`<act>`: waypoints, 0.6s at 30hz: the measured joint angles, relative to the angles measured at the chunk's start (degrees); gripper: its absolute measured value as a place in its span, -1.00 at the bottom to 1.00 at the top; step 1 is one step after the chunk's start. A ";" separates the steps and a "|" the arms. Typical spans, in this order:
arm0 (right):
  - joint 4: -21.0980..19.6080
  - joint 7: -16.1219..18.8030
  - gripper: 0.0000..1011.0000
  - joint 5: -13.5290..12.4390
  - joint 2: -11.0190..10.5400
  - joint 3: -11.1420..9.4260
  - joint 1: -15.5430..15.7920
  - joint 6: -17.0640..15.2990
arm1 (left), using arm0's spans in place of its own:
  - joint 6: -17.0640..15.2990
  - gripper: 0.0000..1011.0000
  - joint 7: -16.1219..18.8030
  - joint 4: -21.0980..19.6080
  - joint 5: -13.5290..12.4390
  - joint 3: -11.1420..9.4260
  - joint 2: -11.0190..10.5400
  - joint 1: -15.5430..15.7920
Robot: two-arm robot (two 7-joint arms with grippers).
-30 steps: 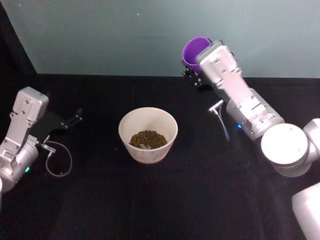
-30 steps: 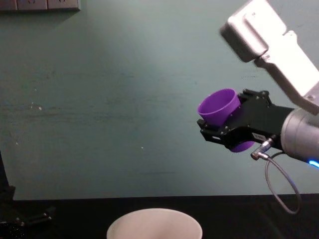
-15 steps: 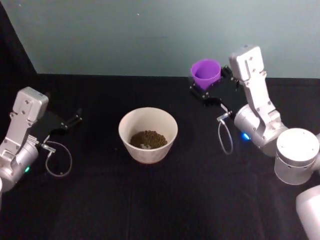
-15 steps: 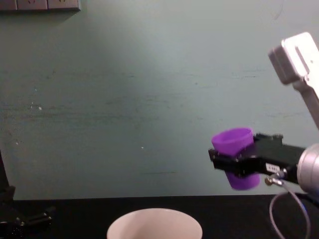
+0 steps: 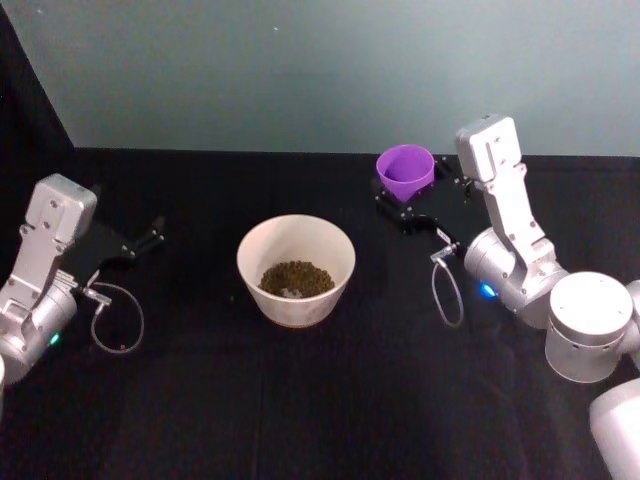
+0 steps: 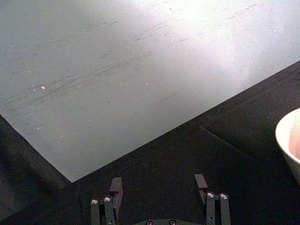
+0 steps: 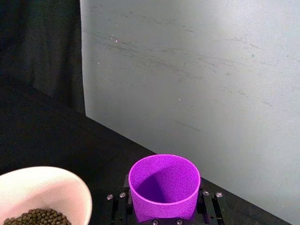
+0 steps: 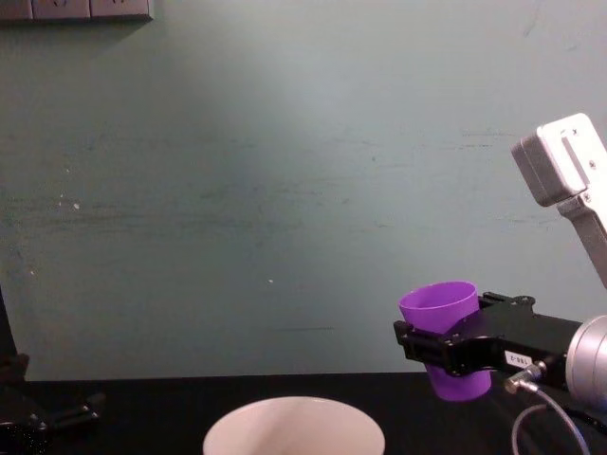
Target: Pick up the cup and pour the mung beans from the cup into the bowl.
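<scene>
Purple cup (image 5: 405, 172) is upright and empty, clamped in the right gripper (image 5: 407, 198), off to the right of the bowl (image 5: 300, 308) holding the mung beans (image 5: 296, 277). It's lower than half a second ago. Left gripper (image 5: 150, 238) parked left, fingers apart.

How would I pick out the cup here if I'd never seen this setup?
On the black table, look right of the white bowl of mung beans, toward the back wall. There the right gripper holds the cup mouth up: small, handleless, bright purple, much narrower than the bowl.
</scene>
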State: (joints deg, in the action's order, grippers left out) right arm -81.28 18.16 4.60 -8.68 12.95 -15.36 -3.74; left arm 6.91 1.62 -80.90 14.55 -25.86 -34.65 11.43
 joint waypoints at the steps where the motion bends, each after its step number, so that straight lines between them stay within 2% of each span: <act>1: 0.00 0.00 0.45 0.01 0.01 -0.01 0.00 0.00 | 0.00 0.98 0.00 0.00 0.00 0.00 0.00 0.00; 12: -0.08 -0.03 0.45 0.18 0.10 -0.09 0.00 -0.06 | 0.00 0.98 0.00 0.00 0.00 0.00 0.00 0.00; 14: -0.57 -0.05 0.45 0.13 -0.43 0.02 -0.04 -0.01 | 0.00 0.98 0.00 0.00 0.00 0.00 0.00 0.00; 18: -0.84 0.14 0.45 -2.03 -1.10 -0.67 0.11 1.64 | 0.00 0.98 0.00 0.00 0.00 0.00 0.00 0.00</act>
State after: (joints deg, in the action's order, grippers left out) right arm -82.11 18.30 2.57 -9.78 12.28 -15.26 -2.11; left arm 6.90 1.62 -80.90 14.55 -25.86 -34.64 11.43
